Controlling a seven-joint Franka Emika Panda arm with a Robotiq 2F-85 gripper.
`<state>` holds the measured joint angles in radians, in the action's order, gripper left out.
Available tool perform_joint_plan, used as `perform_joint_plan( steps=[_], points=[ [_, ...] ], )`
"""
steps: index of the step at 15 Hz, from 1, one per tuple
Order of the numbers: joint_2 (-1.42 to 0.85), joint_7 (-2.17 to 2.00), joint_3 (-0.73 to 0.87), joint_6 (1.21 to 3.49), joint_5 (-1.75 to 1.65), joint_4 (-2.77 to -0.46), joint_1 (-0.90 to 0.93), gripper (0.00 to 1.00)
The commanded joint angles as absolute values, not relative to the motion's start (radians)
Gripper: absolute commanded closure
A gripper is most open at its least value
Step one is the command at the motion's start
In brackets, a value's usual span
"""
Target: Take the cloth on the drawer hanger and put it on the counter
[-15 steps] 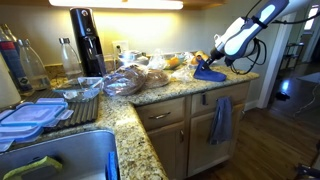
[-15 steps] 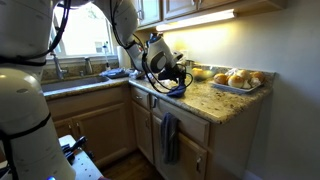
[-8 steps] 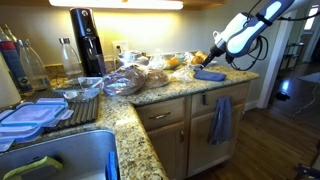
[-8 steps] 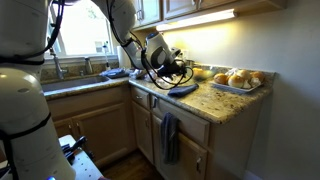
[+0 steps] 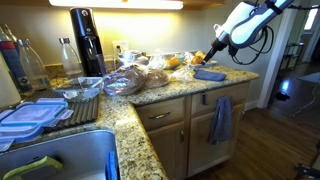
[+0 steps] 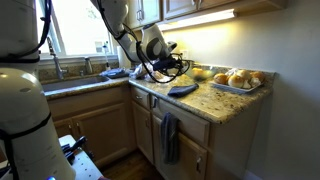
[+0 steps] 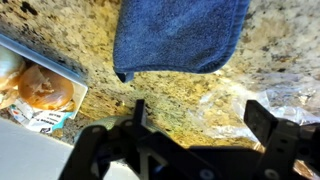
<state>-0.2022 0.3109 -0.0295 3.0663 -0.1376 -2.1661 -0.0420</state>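
Observation:
The blue cloth (image 5: 209, 74) lies flat on the speckled granite counter (image 5: 170, 92) near its rounded edge, also seen in an exterior view (image 6: 182, 89). In the wrist view the cloth (image 7: 180, 35) fills the top of the frame with bare counter (image 7: 170, 95) below it. My gripper (image 5: 219, 54) hovers just above and behind the cloth, open, with nothing between its fingers (image 7: 140, 112). A longer grey-blue cloth (image 5: 220, 120) hangs on the drawer front below; the drawer hanger itself shows beside its top edge.
Bagged bread (image 5: 135, 78) and a tray of rolls (image 6: 238, 80) crowd the counter behind the cloth. A packaged bagel (image 7: 45, 90) lies close to my gripper (image 7: 204, 118). A black soda maker (image 5: 88, 40), bottles, plastic lids (image 5: 35, 112) and a sink (image 5: 60, 160) sit farther along.
My gripper opened and let go of the blue cloth, then rose away from it. The cloth settled flat on the counter.

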Motion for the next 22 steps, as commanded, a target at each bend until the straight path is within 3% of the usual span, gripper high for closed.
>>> perform_joint_plan(
  steps=[1, 8, 15, 22],
  points=[
    [-0.101, 0.256, -0.007, 3.004, -0.173, -2.242, -0.014, 0.0],
    [0.023, 0.049, 0.065, 3.075, -0.439, -2.332, 0.048, 0.0],
    [0.138, -0.257, 0.032, 3.076, -0.812, -2.399, -0.005, 0.0],
    [0.099, -0.221, 0.038, 3.051, -0.773, -2.36, 0.015, 0.0]
  ],
)
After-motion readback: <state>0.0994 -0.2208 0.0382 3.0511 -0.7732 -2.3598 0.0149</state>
